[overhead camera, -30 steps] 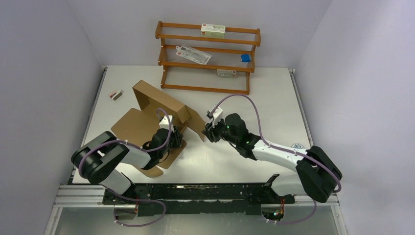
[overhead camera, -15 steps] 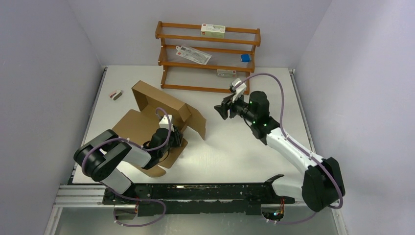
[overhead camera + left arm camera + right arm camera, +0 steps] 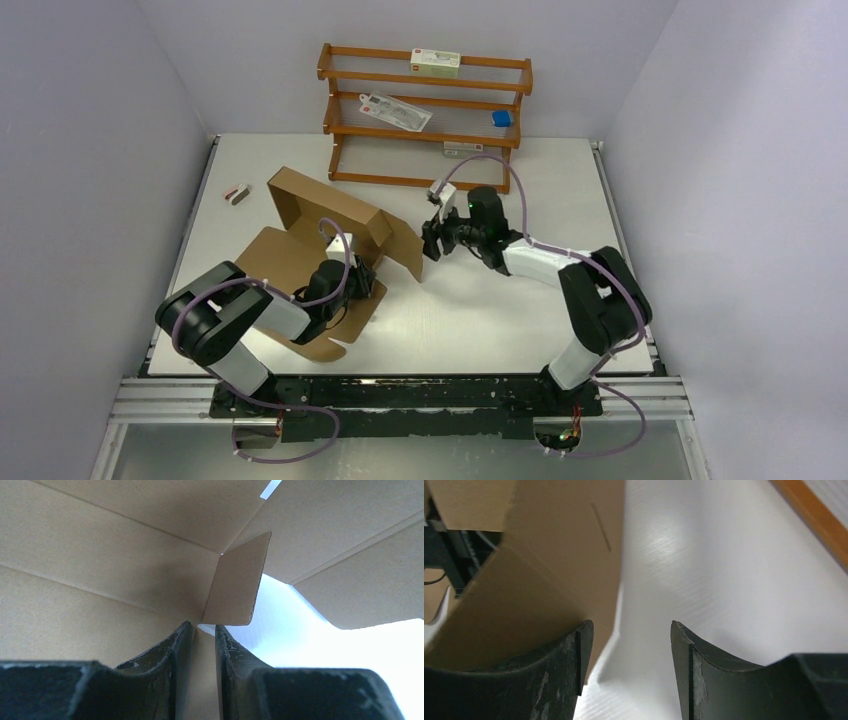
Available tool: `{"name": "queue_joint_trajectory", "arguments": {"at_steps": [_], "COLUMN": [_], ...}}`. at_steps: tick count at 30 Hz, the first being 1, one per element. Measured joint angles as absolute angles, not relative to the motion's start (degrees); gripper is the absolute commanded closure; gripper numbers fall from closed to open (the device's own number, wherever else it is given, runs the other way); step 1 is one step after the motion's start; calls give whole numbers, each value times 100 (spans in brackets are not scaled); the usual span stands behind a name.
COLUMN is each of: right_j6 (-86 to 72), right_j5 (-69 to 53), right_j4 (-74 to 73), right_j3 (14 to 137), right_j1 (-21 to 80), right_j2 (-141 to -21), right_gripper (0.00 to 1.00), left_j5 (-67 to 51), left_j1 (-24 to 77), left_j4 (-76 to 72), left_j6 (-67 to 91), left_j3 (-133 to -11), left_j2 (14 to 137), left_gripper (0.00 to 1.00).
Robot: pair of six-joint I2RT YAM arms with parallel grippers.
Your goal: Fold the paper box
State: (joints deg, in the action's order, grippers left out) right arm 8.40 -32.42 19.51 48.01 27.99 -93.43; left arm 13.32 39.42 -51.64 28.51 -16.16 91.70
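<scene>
Jaws of left tool [image 3: 203, 628] slightly open at paper box [image 3: 281, 256] — right tool [image 3: 630, 625] agape.

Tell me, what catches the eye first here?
A half-folded brown paper box sits left of centre on the table. The left gripper is slightly open at a panel of it, while the right gripper, open, hovers at the flap facing it. An orange wooden rack stands at the back.
</scene>
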Motion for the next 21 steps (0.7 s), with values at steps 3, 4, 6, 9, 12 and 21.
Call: {"name": "queue_joint_trajectory", "arguments": {"at_steps": [3,4,6,9,12,21], "right_j6": [882,908,952,1061,1129,725], "right_j5": [-3509,-3605,-3760,-3970,-4093,-4209], "right_j4": [2121,2180,2261,2314,2331,3011], "right_j3": [4888,4932,5002,5137,5245,5293], "right_j1": [2963,3022,3103,3216,3304,3459], "right_j2": [-9588,-9660,-9760,-9926,-10090,-10604], "right_gripper": [40,40,41,42,42,37], "left_j5": [1306,1291,1267,1225,1173,972], "left_j1": [3933,3927,3918,3900,3883,3859], "left_j4": [-5170,-5172,-5192,-5214,-5229,-5325], "left_j6": [2851,2851,2853,2856,2862,2906], "left_j3": [-1636,-1645,-1658,-1686,-1721,-1758], "left_j2": [9194,9207,9233,9275,9321,9419], "left_gripper": [72,72,73,74,75,77]}}
